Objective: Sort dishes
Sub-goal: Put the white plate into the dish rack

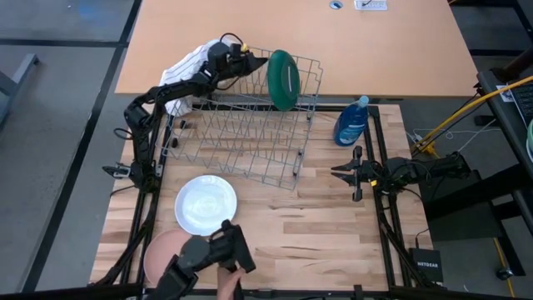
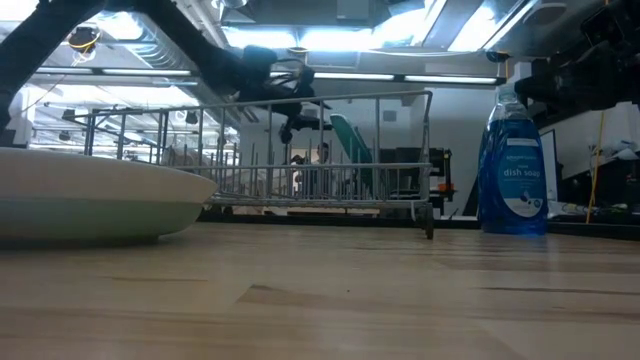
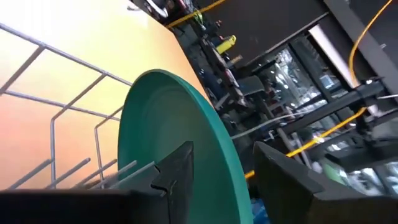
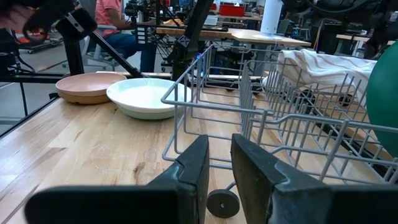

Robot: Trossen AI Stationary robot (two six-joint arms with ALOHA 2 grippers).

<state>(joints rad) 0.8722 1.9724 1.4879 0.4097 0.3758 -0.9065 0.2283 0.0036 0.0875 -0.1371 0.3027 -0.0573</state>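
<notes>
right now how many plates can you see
3. A dark green plate stands upright in the wire rack; a white plate lies on the table in front of the rack, and a pink plate beside it. Others may be hidden.

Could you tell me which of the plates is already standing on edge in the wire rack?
The dark green plate: it stands upright in the wire rack, with the left gripper open around its rim. The white plate and pink plate lie flat on the table.
</notes>
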